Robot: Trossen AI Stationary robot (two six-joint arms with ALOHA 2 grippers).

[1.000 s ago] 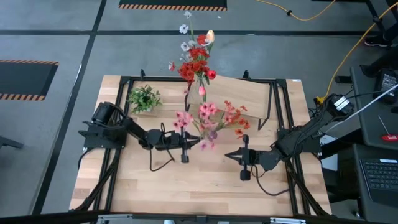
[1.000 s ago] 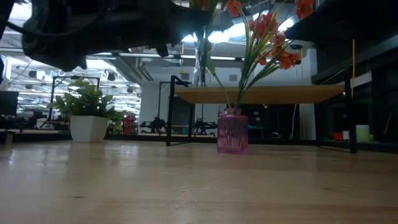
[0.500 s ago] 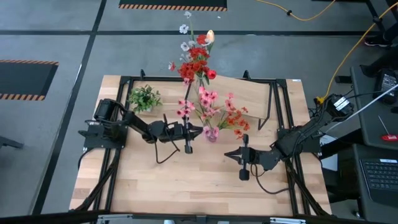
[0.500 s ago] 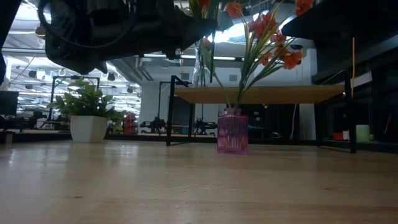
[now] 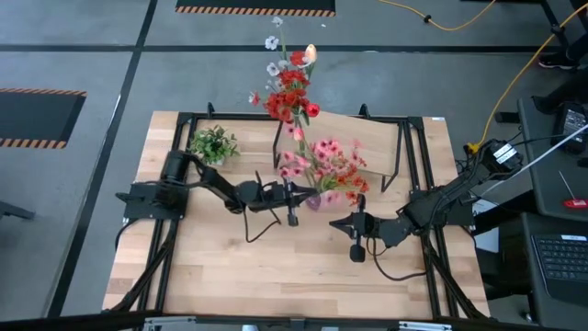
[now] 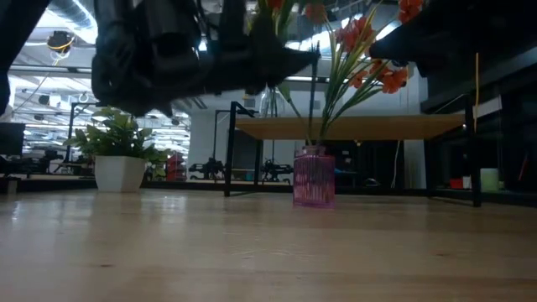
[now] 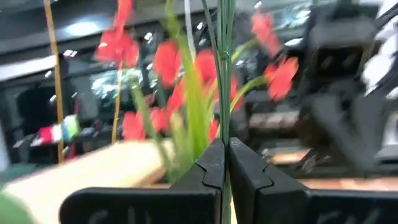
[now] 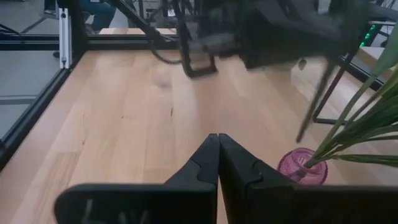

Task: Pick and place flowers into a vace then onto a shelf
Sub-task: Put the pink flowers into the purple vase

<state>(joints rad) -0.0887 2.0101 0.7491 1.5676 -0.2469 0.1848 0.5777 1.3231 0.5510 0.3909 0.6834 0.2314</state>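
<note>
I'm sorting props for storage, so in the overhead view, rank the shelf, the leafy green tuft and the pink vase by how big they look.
1. The shelf, clearly the largest.
2. The leafy green tuft.
3. The pink vase, smallest, though flowers cover much of it, so its full outline is uncertain.
</note>
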